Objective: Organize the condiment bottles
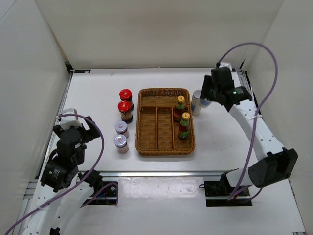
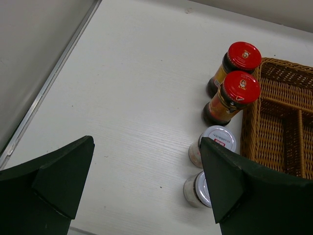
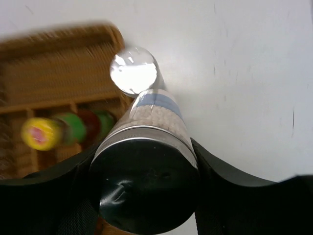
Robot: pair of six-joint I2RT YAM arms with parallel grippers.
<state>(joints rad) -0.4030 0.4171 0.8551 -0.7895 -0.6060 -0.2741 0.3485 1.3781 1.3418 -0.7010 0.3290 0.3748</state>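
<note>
White walls box in a white table (image 1: 98,93). Label print is too small to read; the two red-lidded dark jars (image 2: 240,89) show only a tiny emblem on each lid. Right gripper (image 3: 145,186) clamps a silver-capped white bottle with a blue band (image 3: 152,113) toward the far right corner, beside a twin bottle (image 3: 133,71). Left gripper (image 2: 146,181), spread wide and empty, hangs near the near left corner.

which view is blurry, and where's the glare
Right wrist view: the wicker tray and red sauce bottles are smeared by motion blur, the silver cap of the far white bottle is blown out by glare, and the cap of the near white bottle is shadowed. Left wrist view: sharp, red-lidded jars crisp. Top external view: sharp, with glare on the white board between the arm bases.
</note>
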